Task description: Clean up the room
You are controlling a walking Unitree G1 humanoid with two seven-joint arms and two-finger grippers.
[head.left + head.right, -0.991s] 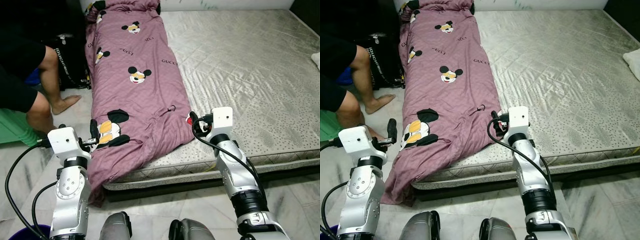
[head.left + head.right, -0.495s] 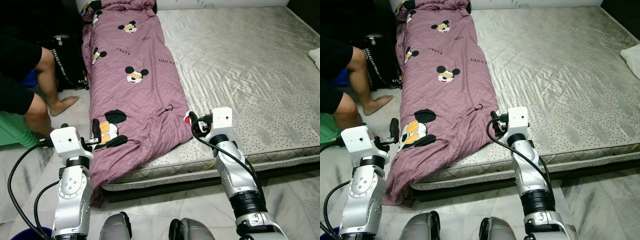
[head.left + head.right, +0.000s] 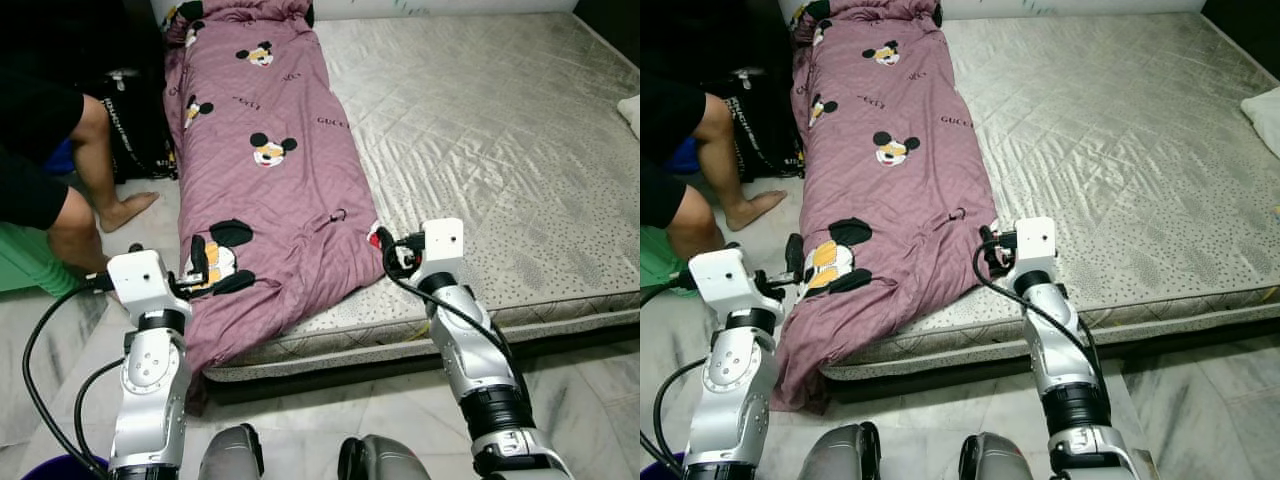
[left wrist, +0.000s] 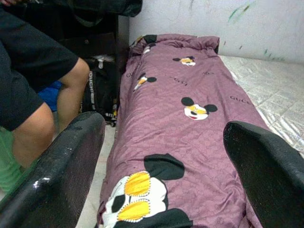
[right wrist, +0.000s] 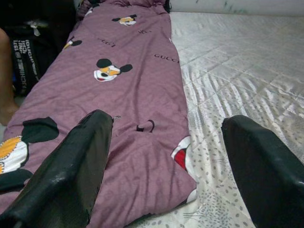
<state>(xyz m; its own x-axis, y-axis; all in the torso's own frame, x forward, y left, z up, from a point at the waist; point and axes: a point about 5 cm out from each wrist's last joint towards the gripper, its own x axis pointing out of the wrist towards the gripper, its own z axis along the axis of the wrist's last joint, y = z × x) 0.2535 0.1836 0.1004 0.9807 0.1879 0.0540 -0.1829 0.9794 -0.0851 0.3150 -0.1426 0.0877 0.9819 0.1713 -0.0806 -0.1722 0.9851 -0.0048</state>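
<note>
Bed: We stand at the near edge of a mattress (image 3: 520,120) with a pale quilted cover, its right half bare and open.
Blanket: A mauve blanket (image 3: 265,190) printed with cartoon mice runs along the mattress's left side from the far wall to the near edge, where its near-left corner spills over the side and hangs toward the floor.
Floor room: A strip of tiled floor (image 3: 580,400) runs along the near side of the bed; on the left the floor is narrow, taken up by a person and a bag.
Left gripper: Our left gripper (image 4: 164,180) hovers at the blanket's near-left edge, its two black fingers (image 4: 61,175) spread wide, the mouse print lying between them in the wrist view.
Right gripper: Our right gripper (image 5: 171,175) sits low at the blanket's near-right corner, its fingers (image 5: 71,171) spread apart on either side of that corner, with nothing pinched.
Person: A person's bare leg (image 3: 95,185) and foot stand on the floor left of the bed, the body cut off by the frame.
Bag: A black bag (image 3: 140,120) with white lettering sits beyond the leg, against the bed's left side.
Hard to tell: Whether either gripper touches the fabric, we cannot tell.
Cut off: A white object (image 3: 632,112) at the right border is too cropped to identify.
</note>
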